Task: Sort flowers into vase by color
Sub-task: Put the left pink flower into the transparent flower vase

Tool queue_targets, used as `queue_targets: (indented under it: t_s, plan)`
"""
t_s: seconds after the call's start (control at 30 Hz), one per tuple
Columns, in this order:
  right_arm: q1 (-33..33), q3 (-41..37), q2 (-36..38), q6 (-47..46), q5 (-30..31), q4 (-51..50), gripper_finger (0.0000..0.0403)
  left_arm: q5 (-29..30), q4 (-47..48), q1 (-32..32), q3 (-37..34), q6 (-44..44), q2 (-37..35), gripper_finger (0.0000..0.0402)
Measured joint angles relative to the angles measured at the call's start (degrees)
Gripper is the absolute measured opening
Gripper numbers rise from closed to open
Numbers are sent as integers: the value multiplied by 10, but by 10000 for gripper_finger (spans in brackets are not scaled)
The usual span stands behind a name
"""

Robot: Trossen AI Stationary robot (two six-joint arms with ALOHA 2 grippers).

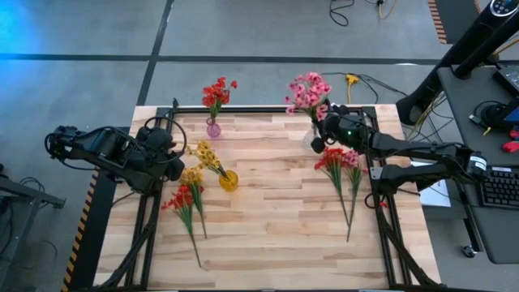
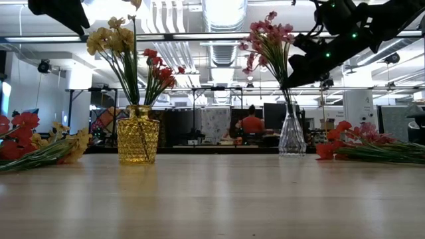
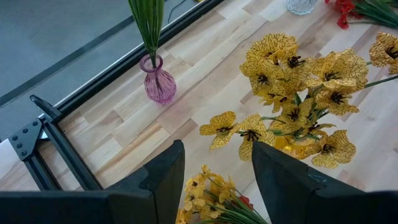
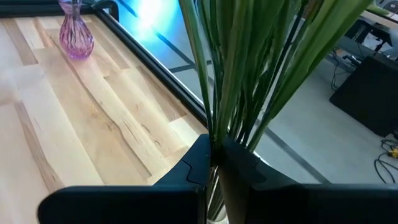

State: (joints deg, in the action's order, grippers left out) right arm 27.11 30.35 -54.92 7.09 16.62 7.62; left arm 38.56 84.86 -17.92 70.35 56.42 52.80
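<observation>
My right gripper is shut on the green stems of the pink flowers, which stand in the clear vase at the table's far right. My left gripper is open and hovers above a pile of yellow and red flowers lying flat at the table's left. Yellow flowers stand in the yellow vase. Red flowers stand in the purple vase. More red and pink sprigs lie flat on the right. My right gripper pinches the bundle of green stems between its two fingers, just above the clear vase's mouth. The fingers come from the table's right, slanting down, and lie across the stems. The stems stand about upright, with their lower ends inside the vase.
A black metal frame runs along the table's edges. Bare wood lies in the middle and near part of the table. In the low view a person sits far off in the room behind.
</observation>
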Motion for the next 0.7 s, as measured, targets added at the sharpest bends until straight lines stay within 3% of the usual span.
queue_targets:
  t_s: [0.43, 0.7]
  plan:
    - [0, -24, 0, -5, 0, 21, 22, 0, 0, 0, 0, 0, 0, 170]
    - [0, -25, -1, -20, 0, 18, 85, 0, 0, 0, 0, 0, 0, 170]
